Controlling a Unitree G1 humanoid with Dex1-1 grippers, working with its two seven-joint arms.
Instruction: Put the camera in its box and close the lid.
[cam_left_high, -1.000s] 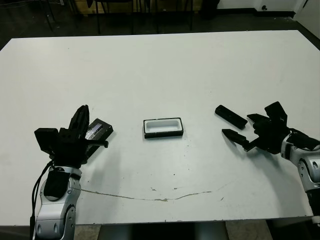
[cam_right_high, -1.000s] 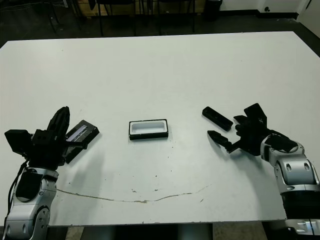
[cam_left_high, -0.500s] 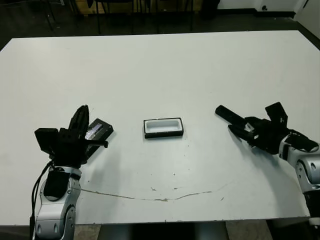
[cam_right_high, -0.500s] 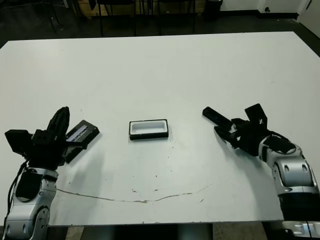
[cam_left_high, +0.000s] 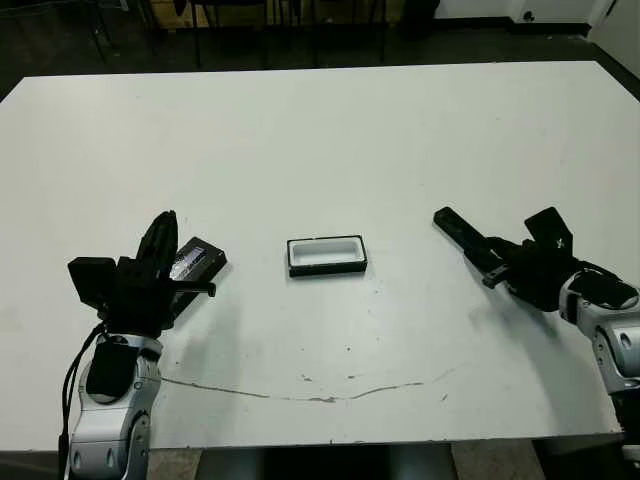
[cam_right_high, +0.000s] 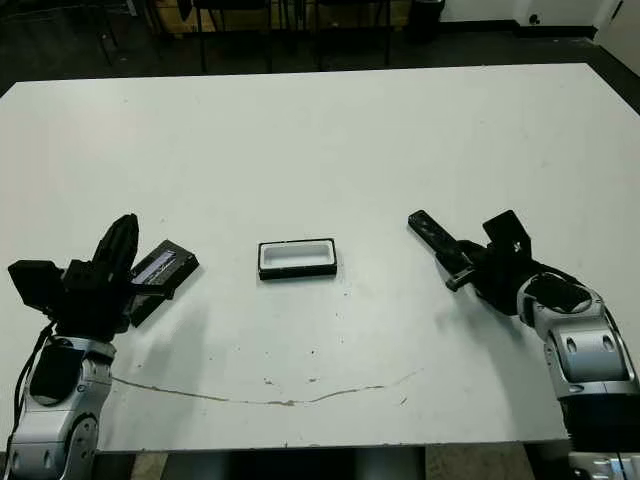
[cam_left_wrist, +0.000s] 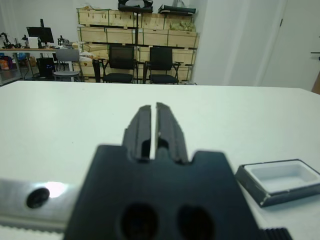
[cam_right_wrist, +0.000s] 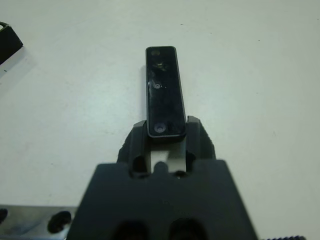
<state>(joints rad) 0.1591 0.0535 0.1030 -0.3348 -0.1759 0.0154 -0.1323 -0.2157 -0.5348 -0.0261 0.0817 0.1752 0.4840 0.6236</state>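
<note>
Gripping one end of the camera (cam_right_wrist: 164, 92) between its two fingers, the right gripper (cam_right_wrist: 166, 142) has the bar projecting straight out ahead of it, low over the table (cam_left_high: 330, 130). By the look of it only the pickup is done: the box (cam_left_high: 326, 255) sits empty well off to that gripper's left, still to be filled. The lid (cam_left_high: 195, 260) lies just beside the left gripper (cam_left_wrist: 150, 125), whose fingers are pressed together on nothing, so closing remains too.

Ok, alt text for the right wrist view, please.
The right gripper grips one end of the camera, a slim black bar that extends away over the white table. A corner of the box shows at the picture's edge.
</note>
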